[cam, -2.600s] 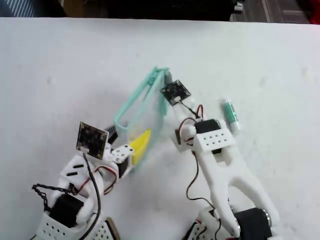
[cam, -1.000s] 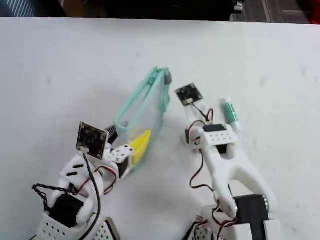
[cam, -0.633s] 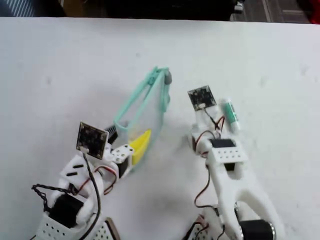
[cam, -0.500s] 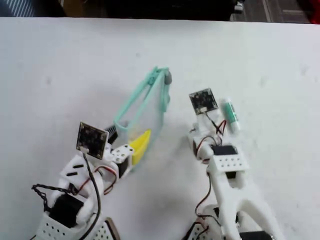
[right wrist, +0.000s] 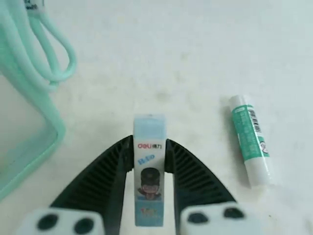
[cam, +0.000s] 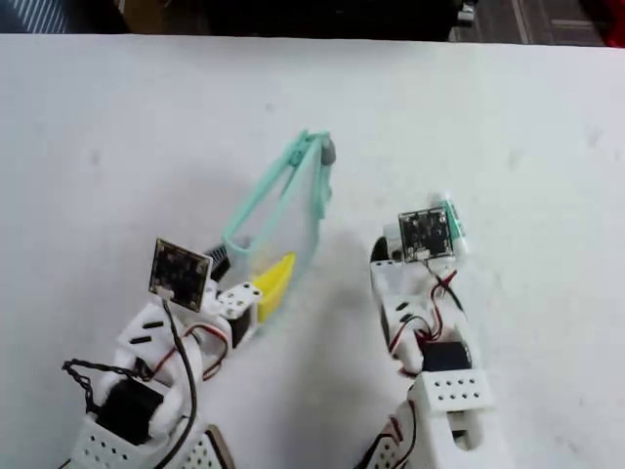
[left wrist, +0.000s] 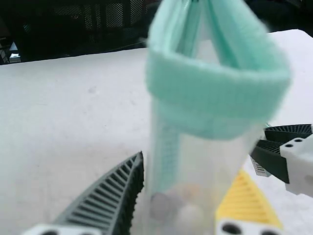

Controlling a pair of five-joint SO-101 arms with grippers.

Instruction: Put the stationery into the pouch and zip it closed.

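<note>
Found the mint-green zip pouch [cam: 283, 210] standing on its edge on the white table [cam: 146, 117], mouth spread open along the top, grey zip pull [cam: 327, 151] at the far end.

Logged the left gripper [left wrist: 190, 196] clenched on the near end of the pouch, with the black finger [left wrist: 117, 196] on one side wall and the yellow finger [left wrist: 242, 198] on the other. Saw some blurred pale shapes low inside the translucent wall (could not tell what they are).

Noted the right gripper [right wrist: 149, 147] grasping an eraser [right wrist: 149, 166] in a pale blue sleeve. Found it gripped lengthwise between the two black fingers, far end sticking out past the fingertips. Could not tell whether it touches the table or hangs above it.

Placed this gripper just beside the pouch's side wall, outside it, and apart from the mint-green edge [right wrist: 29, 112] and its looped strap [right wrist: 56, 63].

Recorded a green-and-white glue stick [right wrist: 250, 141] lying flat on the table on the gripper's other side, near it but not touching. From the high view, found the stick [cam: 451, 217] partly covered by the right arm's wrist camera board [cam: 427, 233]
</note>
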